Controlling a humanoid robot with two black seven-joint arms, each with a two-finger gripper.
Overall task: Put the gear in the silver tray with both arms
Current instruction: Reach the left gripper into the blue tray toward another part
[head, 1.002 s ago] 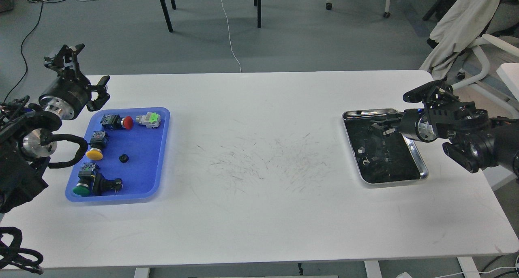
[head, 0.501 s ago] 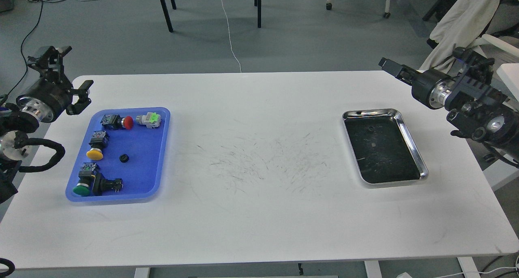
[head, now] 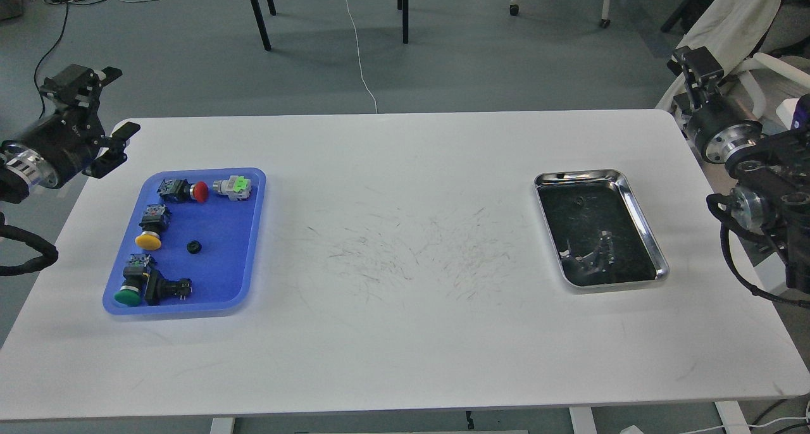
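Head view: both arms are sitting raised at the outer edges, off the work area.
Table (head: 405, 295): white top is carrying both trays, well apart, one toward each gripper's side, which probably suits a pick by one arm and a drop by the other.
Blue tray (head: 250, 244): lying below and inward of the left gripper (head: 101, 114), it is holding the push-button switches and a small dark gear (head: 193, 247) near its middle, so parts are staying gathered within that arm's reach.
Silver tray (head: 639, 212): resting below and inward of the right gripper (head: 695, 67); a small dark piece (head: 578, 200), possibly a gear, is lying near its far end, though I cannot tell for sure among the reflections.
Left arm: coming in from the left edge, wrist tilted up, gripper hovering just beyond the blue tray's far corner, fingers standing wide and holding nothing.
Right arm: folding upward at the right edge, gripper pointing away from the table and seen from the side, though I cannot tell how its fingers are standing.
Judgement: one delivery is looking finished.
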